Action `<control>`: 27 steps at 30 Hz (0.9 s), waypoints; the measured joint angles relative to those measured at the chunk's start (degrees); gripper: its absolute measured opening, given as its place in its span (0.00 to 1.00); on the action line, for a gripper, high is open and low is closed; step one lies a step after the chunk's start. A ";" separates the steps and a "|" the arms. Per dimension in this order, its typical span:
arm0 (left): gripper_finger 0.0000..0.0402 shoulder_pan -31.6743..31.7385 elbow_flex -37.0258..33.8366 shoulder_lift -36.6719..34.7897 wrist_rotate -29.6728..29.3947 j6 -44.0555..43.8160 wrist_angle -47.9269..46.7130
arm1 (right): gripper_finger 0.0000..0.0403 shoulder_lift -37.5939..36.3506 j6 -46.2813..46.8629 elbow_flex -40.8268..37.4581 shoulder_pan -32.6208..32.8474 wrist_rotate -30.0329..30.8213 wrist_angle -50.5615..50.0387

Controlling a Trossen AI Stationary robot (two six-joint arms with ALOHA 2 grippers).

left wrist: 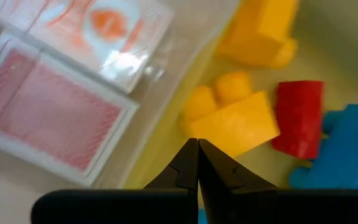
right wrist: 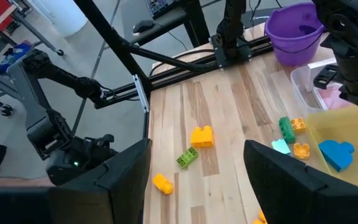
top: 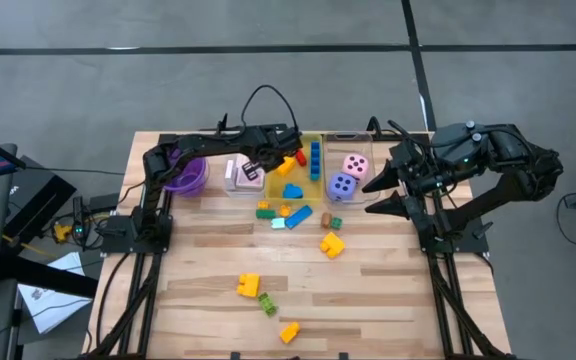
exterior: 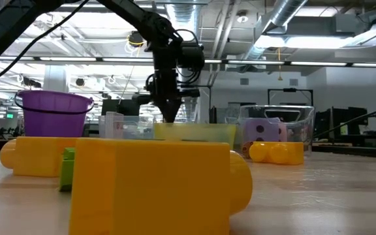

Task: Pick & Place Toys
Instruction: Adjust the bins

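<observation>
One yellow block (left wrist: 232, 118) just beyond closed left fingers (left wrist: 197, 163).

Low view: a big yellow block (exterior: 150, 186) sits right at the lens — blurred, cut off at the bottom edge, and it hides most of the table and the lower walls of the bins behind it. Left wrist view: the blue block (left wrist: 347, 146) and the playing cards (left wrist: 51, 115) run out of frame — card faces too soft to read. High view: pip counts on the pink die (top: 355, 165) and purple die (top: 342, 186) small but readable.
</observation>
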 joint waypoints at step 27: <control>0.00 8.11 -0.02 1.40 2.63 19.38 8.32 | 0.62 -0.02 -0.40 0.02 -3.22 0.18 -0.71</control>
